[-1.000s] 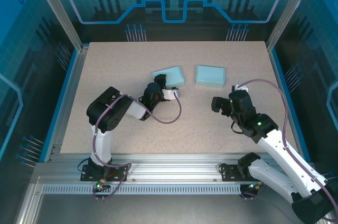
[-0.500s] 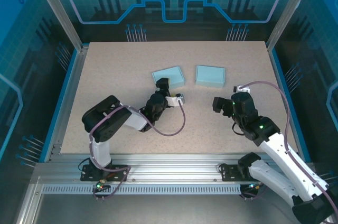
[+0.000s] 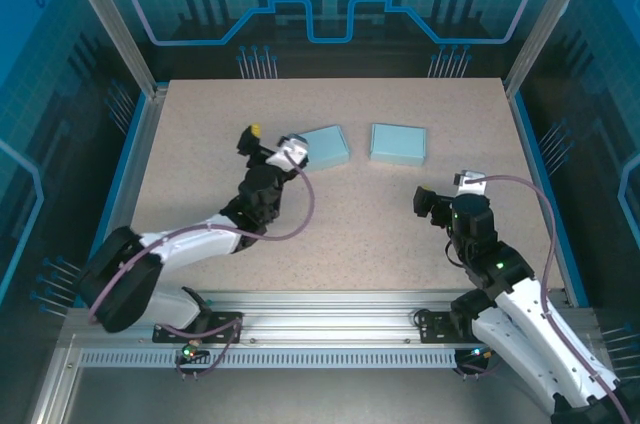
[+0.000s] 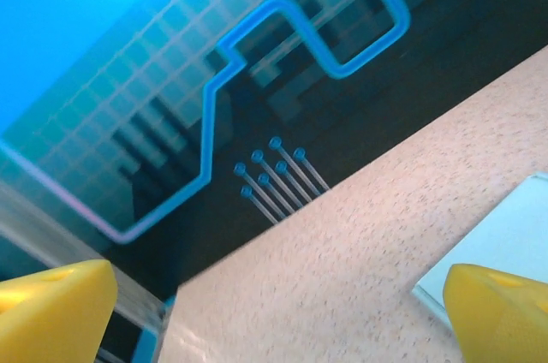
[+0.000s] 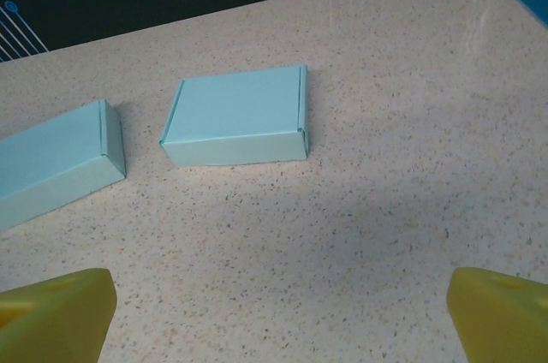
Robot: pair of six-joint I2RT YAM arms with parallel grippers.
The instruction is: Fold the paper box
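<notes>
- At the far middle of the surface (image 3: pixel 200 194) sit two light blue boxes, side by side with a small gap between them. The left paper box (image 3: pixel 325 145) is turned a little. The right paper box (image 3: pixel 398 143) sits straight. Both look shut, so I think the folding is done or almost done.
- The left jaws are high above the surface, to the left of the left paper box. They are wide open and hold nothing. Their yellow fingertips (image 4: pixel 51 312) stand far apart, and a corner of the box peeks in by the right one.
- The right jaws are nearer and more to the right, well apart from both boxes. They are wide open too, with nothing between them.
- What could go wrong: the left arm (image 3: pixel 190 244) is well above the level of its box. If it comes down to the right, it could bump the box and push it into the other one.
- Paper is thin. A hard squeeze could dent a wall.
- Nothing is holding the lids down, so a flap might pop up if it is not tucked in well.
- The surface is flat and sandy-coloured with tiny dark specks. It has a blue edge and a metal frame around it.
- The walls around it are dark, with glowing blue lines and a grid. Thin rods with round tips show by the far wall.
</notes>
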